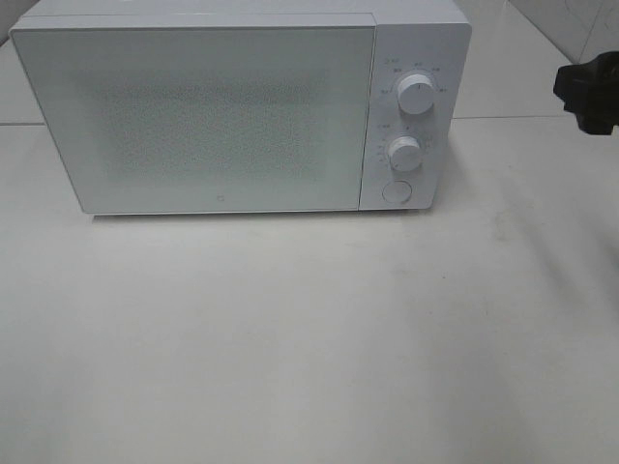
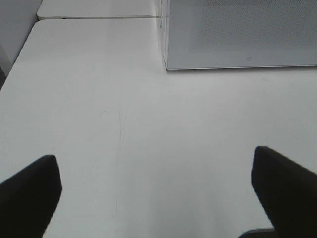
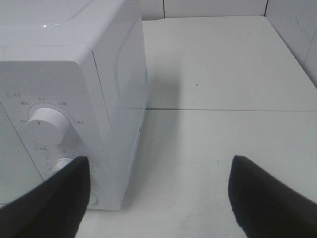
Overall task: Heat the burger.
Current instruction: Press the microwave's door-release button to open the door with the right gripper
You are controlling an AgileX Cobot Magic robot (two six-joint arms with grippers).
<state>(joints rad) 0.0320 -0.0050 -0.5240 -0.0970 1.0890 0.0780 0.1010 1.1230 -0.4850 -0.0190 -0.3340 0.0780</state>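
- Burger: not visible in any of the three views; cannot tell where.
- Left tool (image 2: 154, 171): jaws spread wide and gripping nothing, with only bare white table (image 2: 124, 124) below and ahead.
- Ahead of the left tool and to its right: lower front corner of the white microwave (image 2: 237, 34), standing on the table and well apart from both dark fingers (image 2: 29, 191).
- Right tool (image 3: 161, 166): jaws apart too, nothing held, hanging over the table.
- To the left of the right tool: control-panel end and side wall of the microwave, near but not touching.
- Just ahead of the finger nearer the microwave: upper knob (image 3: 47, 124) in plain sight, and lower knob (image 3: 65, 164) partly hidden behind that fingertip.
- Ahead of and right of the right tool: open table up to a seam line, then more white surface beyond.
- Seen from the high camera: microwave door (image 1: 193, 116) shut flat, with a speckled front that shows nothing of the inside.
- Same view: round button (image 1: 396, 190) directly under the two knobs on the panel.
- Same view: dark piece of the right arm (image 1: 590, 92) at the frame edge, out past the panel side of the microwave and clear of it.
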